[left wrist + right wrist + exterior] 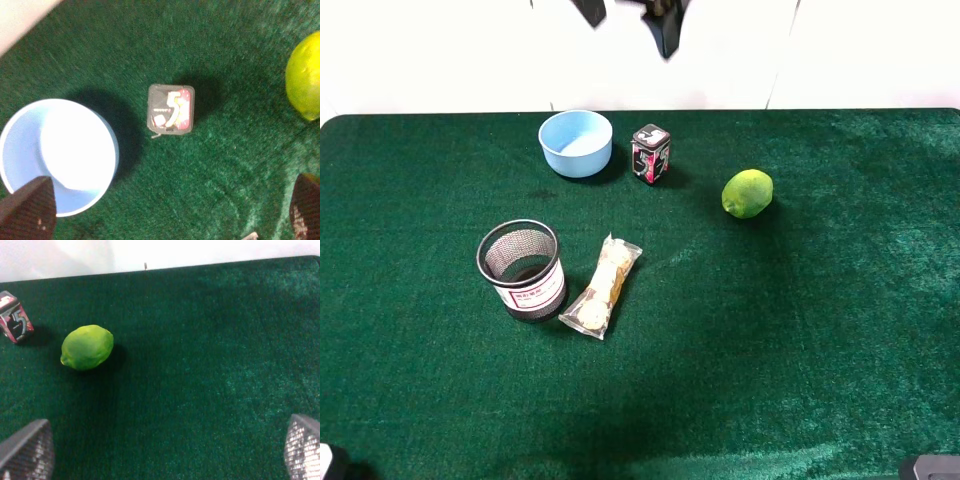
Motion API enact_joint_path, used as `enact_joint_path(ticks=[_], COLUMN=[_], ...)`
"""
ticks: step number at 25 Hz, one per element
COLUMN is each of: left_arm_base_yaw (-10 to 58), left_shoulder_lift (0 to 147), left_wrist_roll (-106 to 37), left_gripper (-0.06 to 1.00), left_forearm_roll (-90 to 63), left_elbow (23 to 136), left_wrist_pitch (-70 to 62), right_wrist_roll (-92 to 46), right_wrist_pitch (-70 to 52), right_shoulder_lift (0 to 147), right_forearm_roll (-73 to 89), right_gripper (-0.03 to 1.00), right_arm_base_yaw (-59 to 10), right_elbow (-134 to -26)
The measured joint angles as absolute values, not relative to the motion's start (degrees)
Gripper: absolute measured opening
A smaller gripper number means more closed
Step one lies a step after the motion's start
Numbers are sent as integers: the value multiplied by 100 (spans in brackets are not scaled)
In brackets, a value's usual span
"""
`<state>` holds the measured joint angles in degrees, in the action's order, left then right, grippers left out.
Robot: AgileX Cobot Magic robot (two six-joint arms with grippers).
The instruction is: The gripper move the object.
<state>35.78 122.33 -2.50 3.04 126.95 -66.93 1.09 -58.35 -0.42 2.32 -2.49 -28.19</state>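
The object, a small black box (650,153) with red and white markings and a silver-grey top, stands upright on the green cloth between the blue bowl and the lime. My left gripper (167,212) hangs high above it, open and empty. The box (171,109) lies straight below, between the two wide-apart fingers. Dark claw parts (665,28) show at the top edge of the exterior view. My right gripper (164,455) is open and empty, high on the right side. It faces the lime, with the box (15,317) beyond it.
A light blue bowl (576,143) stands just left of the box. A lime (747,193) lies to its right. A black mesh cup (520,268) and a clear biscuit packet (602,286) are nearer the front left. The green cloth (800,330) ends at a white wall behind.
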Motion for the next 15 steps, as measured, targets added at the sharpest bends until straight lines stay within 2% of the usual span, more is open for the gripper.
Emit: enact_joint_path(ticks=[4, 15], left_arm_base_yaw=[3578, 3578], left_shoulder_lift=[11577, 9148], left_wrist_roll=[-326, -326], left_gripper=[94, 94], left_forearm_roll=[333, 519], left_elbow=[12160, 9662], left_wrist_pitch=[-6693, -6693], right_wrist_roll=[109, 109], right_wrist_pitch=[-5836, -5836], right_shoulder_lift=[-42, -42], right_forearm_roll=[232, 232], right_gripper=[69, 69], right_arm_base_yaw=[-249, -249], right_elbow=[-2819, -2819])
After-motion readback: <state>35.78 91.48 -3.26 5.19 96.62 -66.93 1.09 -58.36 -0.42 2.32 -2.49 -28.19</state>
